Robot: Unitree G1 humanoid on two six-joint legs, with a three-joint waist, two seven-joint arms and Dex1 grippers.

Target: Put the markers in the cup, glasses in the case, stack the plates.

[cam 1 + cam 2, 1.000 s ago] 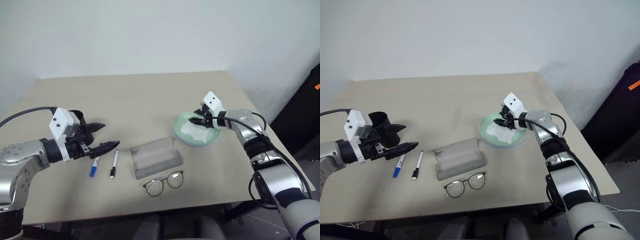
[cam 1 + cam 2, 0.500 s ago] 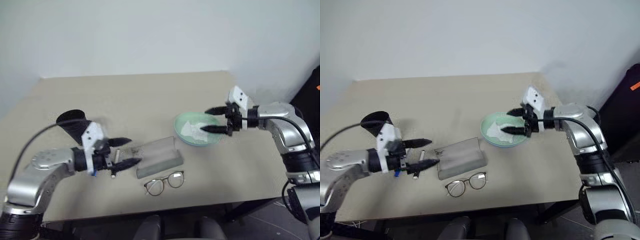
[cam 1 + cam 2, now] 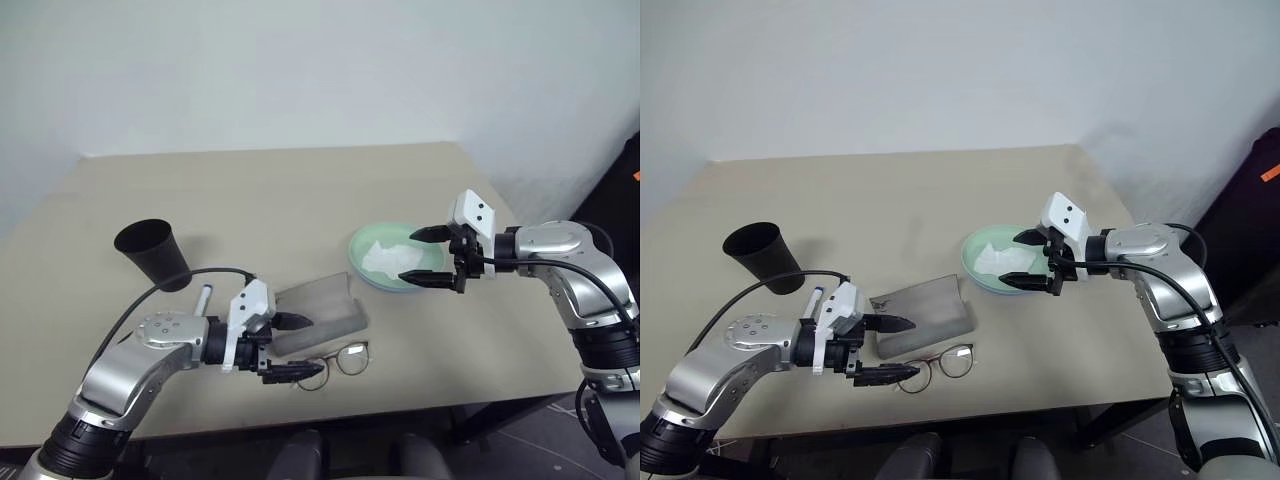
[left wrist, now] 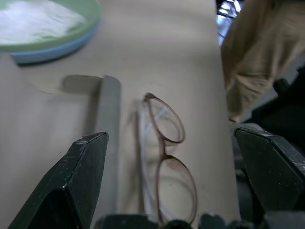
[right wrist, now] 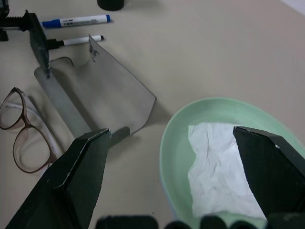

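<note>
The left gripper (image 3: 287,346) is hovering with its jaws spread wide and empty, one finger over the grey case (image 3: 320,312), the other at the glasses (image 3: 338,362), which are lying just at the case's six o'clock side. The right gripper (image 3: 427,257) is also gaping, released, above the green plate (image 3: 366,262) holding a crumpled tissue (image 3: 392,258). The black cup (image 3: 152,253) is standing at the table's (image 3: 280,190) nine o'clock, and the markers (image 5: 76,30) are lying between cup and case.
</note>
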